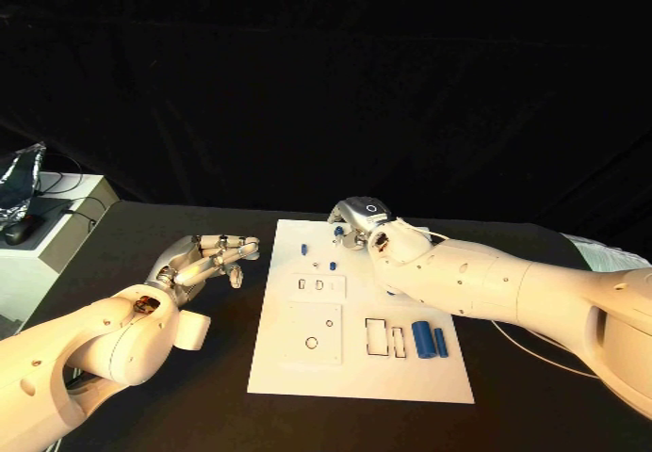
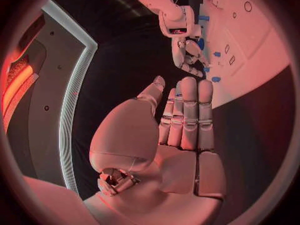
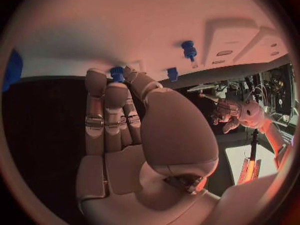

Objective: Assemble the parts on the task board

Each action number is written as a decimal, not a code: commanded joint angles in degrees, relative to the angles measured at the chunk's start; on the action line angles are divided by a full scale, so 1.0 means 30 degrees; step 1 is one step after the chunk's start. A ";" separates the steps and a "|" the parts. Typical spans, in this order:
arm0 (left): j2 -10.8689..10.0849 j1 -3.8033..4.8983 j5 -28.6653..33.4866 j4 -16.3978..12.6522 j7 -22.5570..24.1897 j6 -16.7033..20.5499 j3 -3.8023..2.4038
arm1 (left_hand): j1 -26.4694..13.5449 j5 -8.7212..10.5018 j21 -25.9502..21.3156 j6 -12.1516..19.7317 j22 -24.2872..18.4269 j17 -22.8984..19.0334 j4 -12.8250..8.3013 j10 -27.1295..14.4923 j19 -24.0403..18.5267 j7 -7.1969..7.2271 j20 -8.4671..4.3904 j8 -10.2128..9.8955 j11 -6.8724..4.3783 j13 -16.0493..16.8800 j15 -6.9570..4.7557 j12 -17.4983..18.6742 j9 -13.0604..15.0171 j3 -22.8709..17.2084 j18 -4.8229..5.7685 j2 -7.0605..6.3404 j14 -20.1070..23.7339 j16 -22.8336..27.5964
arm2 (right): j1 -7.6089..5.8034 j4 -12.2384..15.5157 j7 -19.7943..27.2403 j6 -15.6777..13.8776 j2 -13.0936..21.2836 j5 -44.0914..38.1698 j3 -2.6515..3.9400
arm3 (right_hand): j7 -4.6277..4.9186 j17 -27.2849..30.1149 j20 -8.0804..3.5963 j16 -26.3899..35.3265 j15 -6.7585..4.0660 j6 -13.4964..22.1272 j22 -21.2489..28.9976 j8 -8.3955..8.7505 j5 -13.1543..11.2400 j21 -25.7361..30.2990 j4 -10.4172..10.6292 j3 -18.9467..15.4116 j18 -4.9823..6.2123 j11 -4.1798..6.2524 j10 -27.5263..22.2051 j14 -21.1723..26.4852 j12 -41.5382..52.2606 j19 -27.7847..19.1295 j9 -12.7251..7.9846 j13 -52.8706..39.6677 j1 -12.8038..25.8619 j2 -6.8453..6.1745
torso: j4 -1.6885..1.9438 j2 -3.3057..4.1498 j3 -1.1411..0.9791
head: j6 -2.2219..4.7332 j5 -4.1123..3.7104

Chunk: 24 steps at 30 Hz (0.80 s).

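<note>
While the right robot hand (image 1: 365,224) reaches over the board's (image 1: 360,367) upper edge at frame centre, its fingertips (image 3: 117,87) touch a small blue part (image 3: 117,74); whether they grip it I cannot tell. Two blue cylinders (image 1: 430,339) lie on the board at lower right. Left of the board, the left robot hand (image 1: 206,261) hovers above the tabletop (image 1: 177,395), fingers apart, holding nothing.

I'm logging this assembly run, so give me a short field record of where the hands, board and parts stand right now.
task board: white plate mid-table
right hand: at the board's far edge, fingertips at a small blue part; grip cannot be told
left hand: off the board's left side, fingers apart, holding nothing
loose parts: two blue cylinders lying near the board's right edge
</note>
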State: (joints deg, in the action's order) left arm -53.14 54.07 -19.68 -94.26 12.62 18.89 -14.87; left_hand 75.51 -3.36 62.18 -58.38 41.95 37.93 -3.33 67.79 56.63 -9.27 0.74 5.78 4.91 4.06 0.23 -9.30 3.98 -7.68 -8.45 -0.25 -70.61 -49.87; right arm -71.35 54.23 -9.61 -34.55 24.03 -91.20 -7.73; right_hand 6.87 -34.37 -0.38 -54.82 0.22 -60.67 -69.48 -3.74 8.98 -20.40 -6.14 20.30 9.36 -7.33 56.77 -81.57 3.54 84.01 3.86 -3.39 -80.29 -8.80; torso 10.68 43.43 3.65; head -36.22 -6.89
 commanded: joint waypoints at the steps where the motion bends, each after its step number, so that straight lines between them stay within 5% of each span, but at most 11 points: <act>1: 0.0044 0.0004 -0.0053 0.0000 0.0070 -0.0314 -0.0017 | -0.0002 0.0094 -0.0109 0.0163 0.0021 -0.0031 -0.0111 -0.0147 0.0066 0.0012 0.0002 0.0107 0.0018 -0.0026 0.0099 -0.0049 0.0006 -0.0018 -0.0564 0.0164 0.0082 -0.0125 | 0.0003 0.0438 0.0301 -0.0419 0.0274 0.0185 0.0001 | 0.0036 0.0139 0.0129 -0.0149 0.0094 0.0135 0.0242 0.0080 -0.0058 -0.0020 0.0261 -0.0154 0.1364 0.0031 -0.0037 0.0017 -0.0049 0.0853 -0.0013 0.0020 -0.0181 -0.0057 | -0.0050 -0.0006 -0.0022 | 0.0014 0.0005; 8: 0.0050 0.0002 -0.0053 0.0045 0.0086 -0.0340 -0.0017 | 0.0011 0.0093 -0.0122 0.0184 0.0045 -0.0039 -0.0148 -0.0161 0.0076 0.0012 0.0005 0.0103 0.0020 -0.0024 0.0102 -0.0046 0.0007 -0.0022 -0.0567 0.0170 0.0076 -0.0135 | -0.0069 0.1728 0.0645 -0.1258 0.1548 0.1111 0.0050 | 0.0126 0.0287 0.0059 -0.0290 -0.0045 0.0128 0.0585 0.0073 0.0522 -0.0299 0.0540 -0.1137 0.1314 0.0255 0.0967 0.0005 -0.0079 0.0856 -0.0002 0.0040 -0.0168 0.0125 | -0.0140 0.0006 -0.0033 | 0.0143 -0.0050; 13: 0.0060 0.0000 -0.0053 0.0118 0.0235 -0.0499 -0.0017 | 0.0018 0.0090 -0.0129 0.0180 0.0056 -0.0042 -0.0175 -0.0161 0.0073 0.0026 0.0006 0.0108 0.0016 -0.0023 0.0101 -0.0049 0.0008 -0.0011 -0.0567 0.0142 0.0091 -0.0135 | -0.0328 0.3551 0.1130 -0.1861 0.3312 0.3317 0.0191 | 0.0602 0.0214 -0.0312 -0.0430 -0.0529 -0.0558 0.0289 -0.0002 0.0965 -0.1143 0.0419 -0.0028 0.0912 0.1004 0.4587 -0.0050 0.0069 0.0875 0.0029 -0.0095 0.0234 0.0256 | -0.0280 0.0025 -0.0066 | 0.0309 -0.0056; 17: 0.0060 -0.0001 -0.0053 0.0235 0.0362 -0.0616 -0.0016 | 0.0038 0.0092 -0.0132 0.0173 0.0067 -0.0047 -0.0209 -0.0165 0.0065 0.0047 0.0008 0.0115 0.0015 -0.0024 0.0103 -0.0047 0.0010 -0.0003 -0.0563 0.0102 0.0122 -0.0121 | -0.0624 0.5105 0.1138 -0.1346 0.4817 0.4769 0.0285 | 0.0284 -0.0076 -0.0928 -0.0736 -0.1288 -0.0482 -0.0381 -0.0084 0.1455 -0.2826 0.0500 -0.1200 0.0206 0.2184 0.7707 -0.0104 0.2095 0.0949 0.0021 -0.1423 0.0678 0.0082 | -0.0461 0.0059 -0.0137 | 0.0497 -0.0039; 20: 0.0077 -0.0002 -0.0053 0.0324 0.0424 -0.0683 -0.0016 | 0.0038 0.0092 -0.0132 0.0173 0.0067 -0.0047 -0.0209 -0.0165 0.0065 0.0047 0.0008 0.0115 0.0015 -0.0024 0.0103 -0.0047 0.0010 -0.0003 -0.0563 0.0102 0.0122 -0.0121 | -0.0876 0.6080 0.0875 -0.0319 0.5850 0.5382 0.0328 | 0.0197 -0.0465 -0.1522 -0.0971 -0.1519 -0.0501 -0.0866 -0.0139 0.1688 -0.3982 0.0660 -0.3076 -0.0562 0.2439 0.6611 -0.0085 0.6383 0.0969 0.0037 -0.6143 0.0710 0.0598 | -0.0607 0.0086 -0.0204 | 0.0608 -0.0008; 21: 0.0088 -0.0002 -0.0053 0.0345 0.0442 -0.0706 -0.0016 | 0.0038 0.0092 -0.0132 0.0173 0.0067 -0.0047 -0.0209 -0.0165 0.0065 0.0047 0.0008 0.0115 0.0015 -0.0024 0.0103 -0.0047 0.0010 -0.0003 -0.0563 0.0102 0.0122 -0.0121 | -0.0933 0.6322 0.0764 0.0024 0.6125 0.5493 0.0335 | 0.0317 -0.0895 -0.1595 -0.1402 -0.1493 -0.0554 -0.1327 -0.0304 0.2526 -0.5117 0.0684 -0.4108 -0.0753 0.2558 0.4479 -0.0104 1.0382 0.1073 0.0119 -1.0604 0.0682 0.0896 | -0.0632 0.0099 -0.0231 | 0.0652 -0.0027; 24: 0.0124 -0.0003 -0.0053 0.0400 0.0481 -0.0775 -0.0015 | 0.0038 0.0092 -0.0132 0.0173 0.0067 -0.0047 -0.0209 -0.0165 0.0065 0.0047 0.0008 0.0115 0.0015 -0.0024 0.0103 -0.0047 0.0010 -0.0003 -0.0563 0.0102 0.0122 -0.0121 | -0.1062 0.6938 0.0343 0.1273 0.6896 0.5666 0.0352 | 0.0264 -0.1509 -0.1496 -0.1863 -0.1372 0.0001 -0.1878 -0.0152 0.2505 -0.6434 0.0814 -0.4994 -0.0763 0.2261 0.3131 -0.0004 1.3568 0.1067 0.0051 -1.4497 0.0867 0.0978 | -0.0669 0.0109 -0.0288 | 0.0730 -0.0105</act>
State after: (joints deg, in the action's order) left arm -52.95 54.06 -19.69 -93.04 12.90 18.13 -14.87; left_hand 75.51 -3.36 62.18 -58.11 42.10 37.87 -3.65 67.79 56.61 -9.15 0.76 5.78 4.91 4.06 0.42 -9.31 3.98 -7.68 -8.77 -0.25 -70.42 -50.09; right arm -74.45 74.22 -7.66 -36.23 44.17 -77.58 -6.69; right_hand 7.60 -38.52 -4.33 -60.15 -4.38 -61.11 -74.66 -4.41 16.65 -38.76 -3.78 5.90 7.56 -0.79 66.98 -81.46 42.47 83.60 4.07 -44.73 -77.80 -6.02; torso 9.04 43.67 3.07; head -34.33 -6.99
